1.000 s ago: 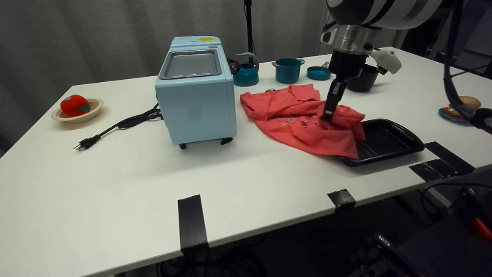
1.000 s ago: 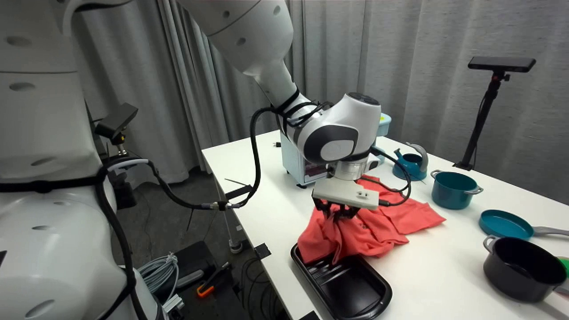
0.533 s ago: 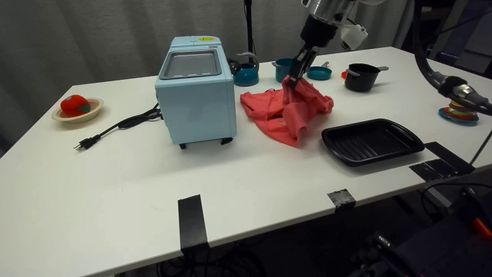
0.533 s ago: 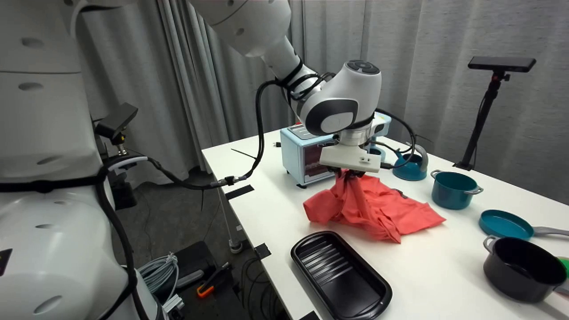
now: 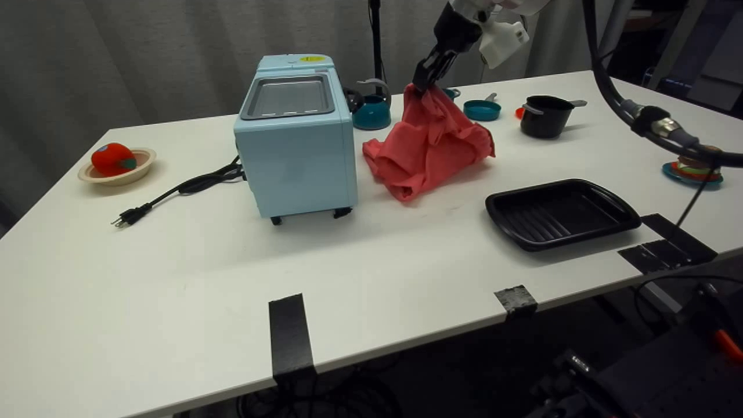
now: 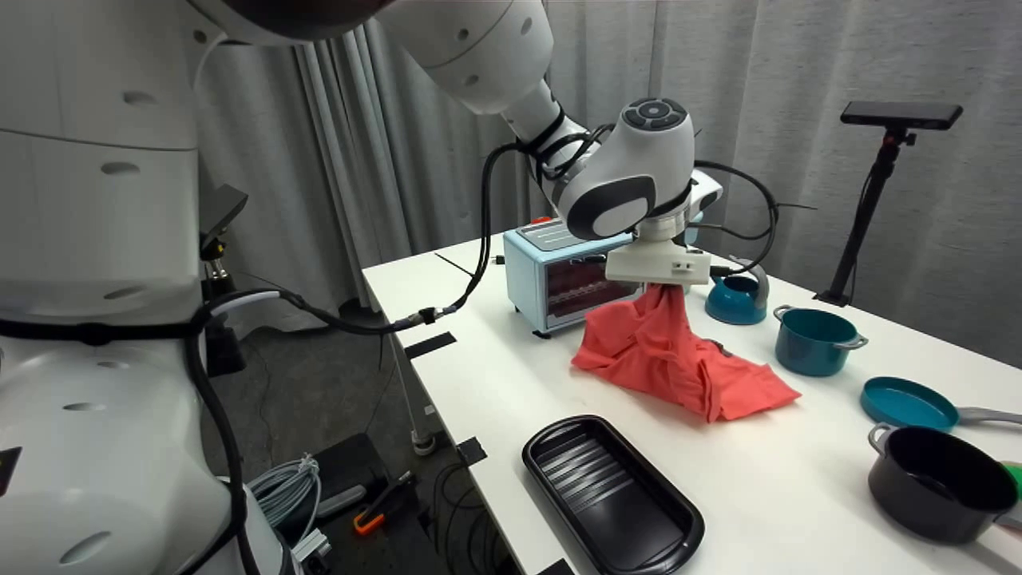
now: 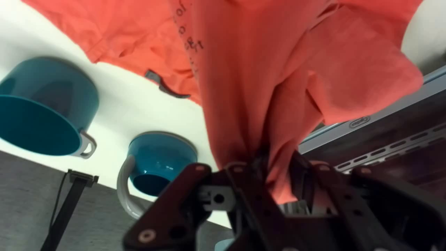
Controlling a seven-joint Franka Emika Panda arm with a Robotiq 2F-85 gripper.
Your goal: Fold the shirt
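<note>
The red-coral shirt [image 5: 429, 148] hangs from my gripper [image 5: 425, 84] in a bunched, draped peak, with its lower part resting on the white table. In an exterior view the shirt [image 6: 679, 367] fans out under the gripper, with one flap lying flat toward the teal pot. In the wrist view the shirt [image 7: 240, 76] runs up between the gripper's fingers [image 7: 275, 160], which are closed on a gathered fold. Dark print shows on part of the cloth, and a dark tag-like strip lies at its edge. The fingertips are hidden behind the wrist housing in an exterior view [image 6: 661, 287].
The light-blue appliance [image 5: 296, 157] stands close beside the shirt. A black tray [image 5: 563, 215] lies near the table's front edge. A teal kettle [image 6: 736, 299], teal pot [image 6: 814, 343], teal pan [image 6: 906, 403] and black pot [image 6: 934, 483] line the back. A cord [image 5: 200, 183] lies beyond the appliance.
My gripper has risen and moved toward the appliance and the back, pulling the held part of the shirt off the black tray. The tray is now uncovered. The shirt's far flap has stayed in place.
</note>
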